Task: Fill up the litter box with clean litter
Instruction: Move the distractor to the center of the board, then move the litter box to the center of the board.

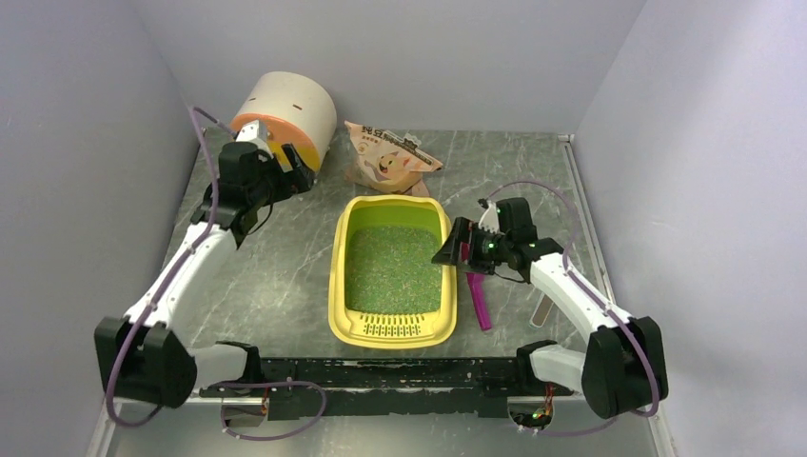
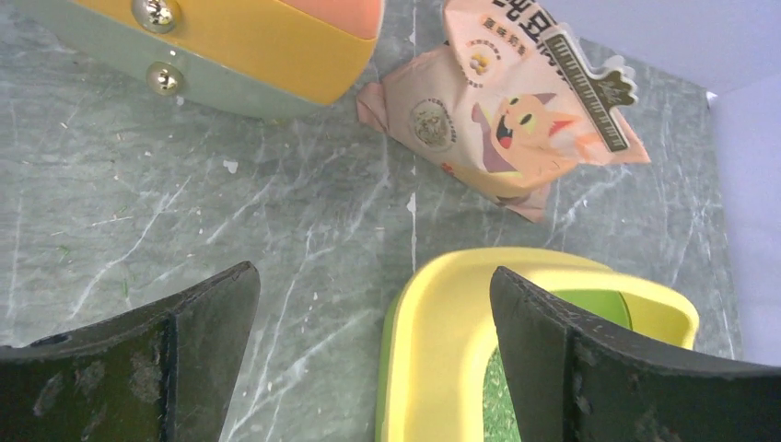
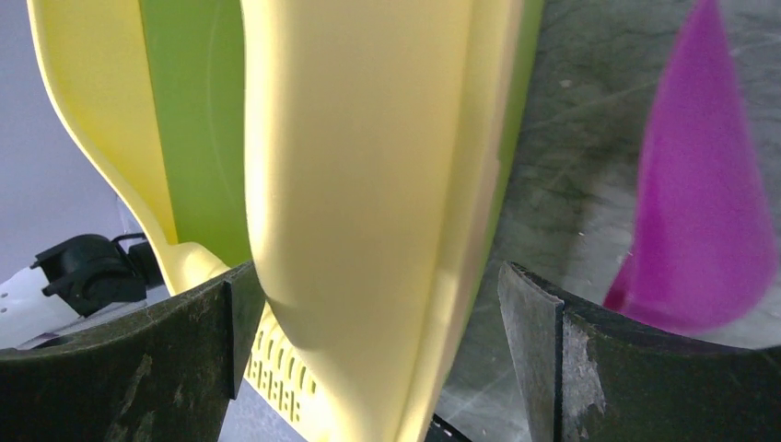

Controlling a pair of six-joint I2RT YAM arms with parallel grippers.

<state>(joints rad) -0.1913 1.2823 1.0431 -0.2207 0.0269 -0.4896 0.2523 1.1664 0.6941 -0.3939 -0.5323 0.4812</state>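
A: Where did the box (image 1: 338, 286) sit?
B: Mid-surface (image 1: 276, 286), by the near edge, litter (image 1: 392, 271) already covering its floor; filling looked done.
A: The grippers?
B: Both spread, empty: the right gripper (image 1: 445, 253) straddled the box's right rim, perhaps steadying it; the left gripper (image 1: 293, 169) hung toward the far-left corner.

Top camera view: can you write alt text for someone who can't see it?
A yellow litter box holding green litter sits on a grey table. The right gripper is open at the box's right rim, beside a magenta scoop; the left gripper is open near a white cylinder and printed bag.
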